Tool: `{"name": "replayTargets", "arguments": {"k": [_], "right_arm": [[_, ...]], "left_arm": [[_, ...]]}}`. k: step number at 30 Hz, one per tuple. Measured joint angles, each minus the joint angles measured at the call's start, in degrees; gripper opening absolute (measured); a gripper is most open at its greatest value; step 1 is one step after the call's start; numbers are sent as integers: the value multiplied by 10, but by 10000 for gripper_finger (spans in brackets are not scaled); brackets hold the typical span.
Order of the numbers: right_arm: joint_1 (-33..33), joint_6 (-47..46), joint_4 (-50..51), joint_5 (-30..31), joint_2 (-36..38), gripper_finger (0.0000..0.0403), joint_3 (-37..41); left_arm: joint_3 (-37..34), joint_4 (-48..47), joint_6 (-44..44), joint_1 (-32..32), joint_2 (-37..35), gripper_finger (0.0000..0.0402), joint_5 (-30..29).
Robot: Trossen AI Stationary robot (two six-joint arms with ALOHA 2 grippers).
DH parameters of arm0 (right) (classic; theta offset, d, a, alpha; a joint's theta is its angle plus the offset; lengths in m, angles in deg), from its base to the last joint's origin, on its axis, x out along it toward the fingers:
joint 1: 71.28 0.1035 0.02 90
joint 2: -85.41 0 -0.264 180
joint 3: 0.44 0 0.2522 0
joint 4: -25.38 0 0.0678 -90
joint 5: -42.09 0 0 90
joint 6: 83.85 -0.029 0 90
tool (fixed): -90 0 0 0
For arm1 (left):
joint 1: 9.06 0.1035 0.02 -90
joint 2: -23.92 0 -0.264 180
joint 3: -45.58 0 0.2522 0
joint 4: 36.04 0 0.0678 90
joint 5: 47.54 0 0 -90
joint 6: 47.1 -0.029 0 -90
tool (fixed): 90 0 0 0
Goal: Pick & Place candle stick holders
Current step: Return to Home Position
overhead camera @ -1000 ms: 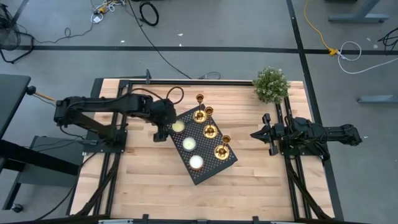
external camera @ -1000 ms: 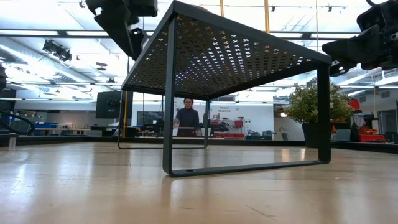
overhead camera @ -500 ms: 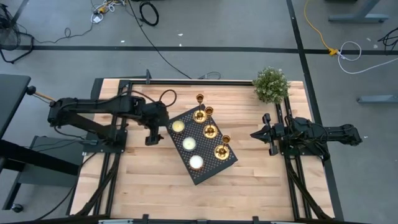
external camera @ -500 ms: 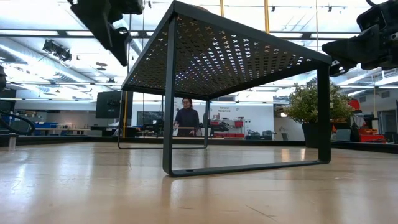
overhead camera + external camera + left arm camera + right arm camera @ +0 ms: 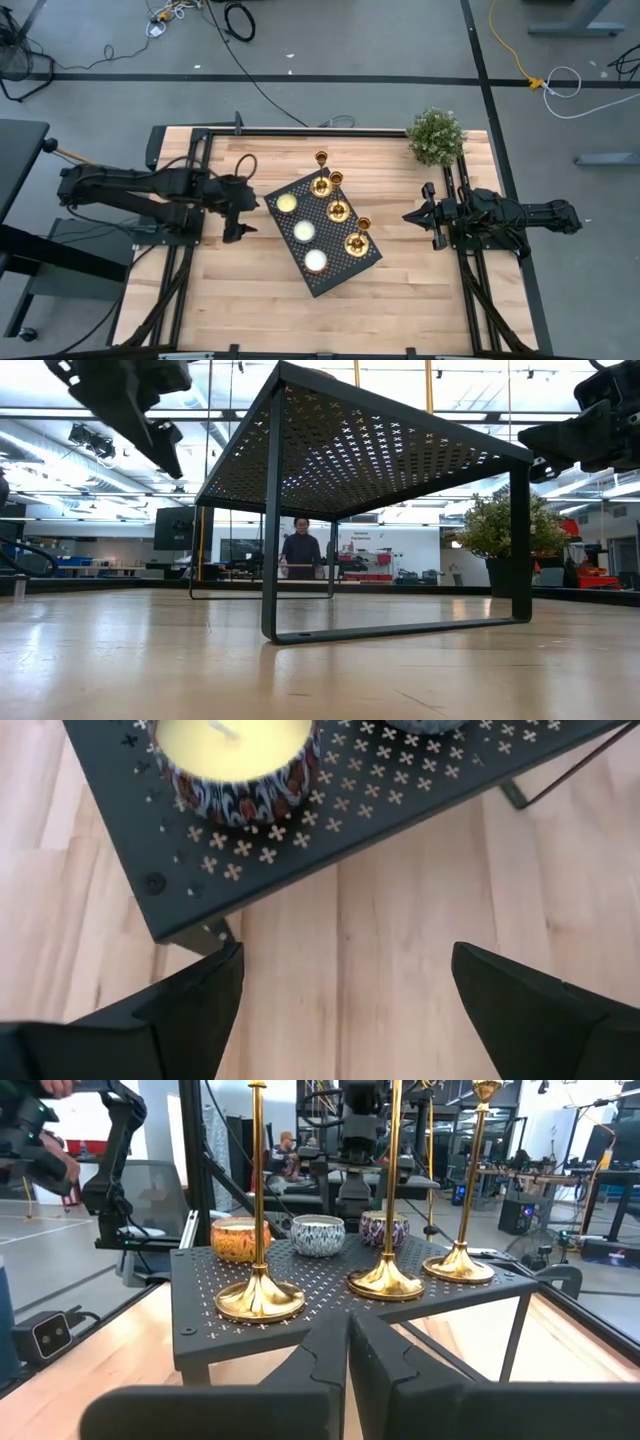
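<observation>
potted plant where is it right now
In the high view the potted plant stands at the table's upper right corner, just above the right gripper, right of the black shelf.

Black perforated shelf [image 5: 340,270] askew at mid-worktop [image 5: 250,290], bare wood planks all around. Along the shelf's left side, three scented candles in a row: pale yellow [image 5: 286,203] farthest back, cream [image 5: 304,231] in the middle, whitish [image 5: 315,261] nearest. Potted green plant [image 5: 436,136] at the far right corner. Dark cables [image 5: 250,60] across the grey floor beyond. Deep in the room, a person [image 5: 301,550], standing.
</observation>
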Motion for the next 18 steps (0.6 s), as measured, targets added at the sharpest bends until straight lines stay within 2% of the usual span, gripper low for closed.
{"name": "replayTargets", "arguments": {"k": [18], "right_arm": [[0,0,0,0,0,18,0]], "left_arm": [[-169,176,83,-6,-144,358,-27]]}}
